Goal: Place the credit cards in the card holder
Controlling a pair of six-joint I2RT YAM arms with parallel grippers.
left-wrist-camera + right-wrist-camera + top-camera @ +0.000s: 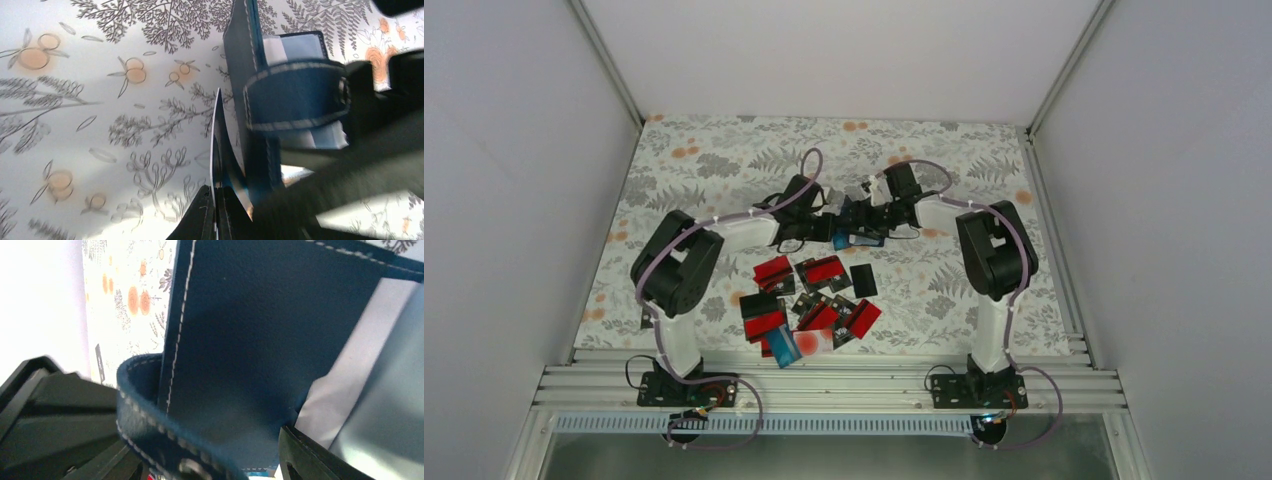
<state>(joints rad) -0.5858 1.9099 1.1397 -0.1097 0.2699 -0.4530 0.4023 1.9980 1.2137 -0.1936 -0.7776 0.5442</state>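
My left gripper (218,204) is shut on a thin dark card (216,145), seen edge-on and standing up from the fingertips. Just right of it is the navy card holder (295,95), with white stitching, a strap and pale cards (300,47) showing inside. The card's upper end lies beside the holder's outer wall. In the right wrist view the card holder (260,340) fills the frame, and my right gripper (200,455) is part open at its lower part. Both grippers meet at the table's back middle, left gripper (819,228) and right gripper (871,218). Loose credit cards (824,268) lie in front.
The pile holds several red cards, a black card (863,280), a light blue card (781,345) and a pale card with a red blot (812,342). An aluminium rail (824,385) runs along the near edge. White walls close both sides of the floral cloth (724,170).
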